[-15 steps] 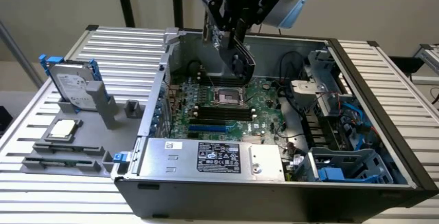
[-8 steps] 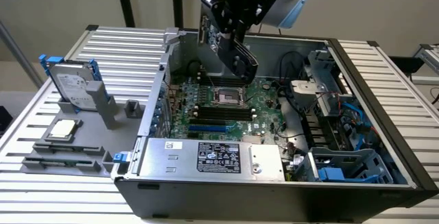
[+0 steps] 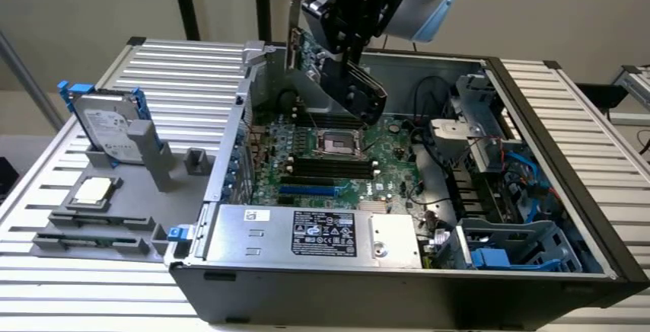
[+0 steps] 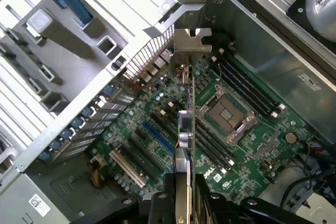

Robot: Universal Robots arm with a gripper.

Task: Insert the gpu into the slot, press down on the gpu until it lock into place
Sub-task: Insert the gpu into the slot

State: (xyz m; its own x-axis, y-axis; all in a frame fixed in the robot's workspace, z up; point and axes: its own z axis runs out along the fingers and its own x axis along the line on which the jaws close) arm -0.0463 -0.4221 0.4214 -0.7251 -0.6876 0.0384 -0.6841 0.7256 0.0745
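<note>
Clamped between the gripper (image 3: 348, 52) fingers, gpu (image 3: 358, 88) held tilted above the motherboard (image 3: 391, 157), well apart from the slot (image 3: 307, 192).

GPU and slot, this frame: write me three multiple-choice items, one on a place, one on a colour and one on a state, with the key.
1. Where is the gpu?
A. seated in the slot
B. held in the air over the motherboard
C. lying on the ribbed table by the hard drive

2. What colour is the slot between the memory strips and the power-supply box?
A. blue
B. red
C. yellow

3. How do the jaws of the gripper stand?
A. open and empty
B. shut on the hard drive
C. shut on the gpu

Key:
1 B: the gpu hangs tilted above the motherboard, clear of the slot.
2 A: the slot is bright blue in both views.
3 C: the wrist view shows the gpu edge-on, running out from between the jaws.
</note>
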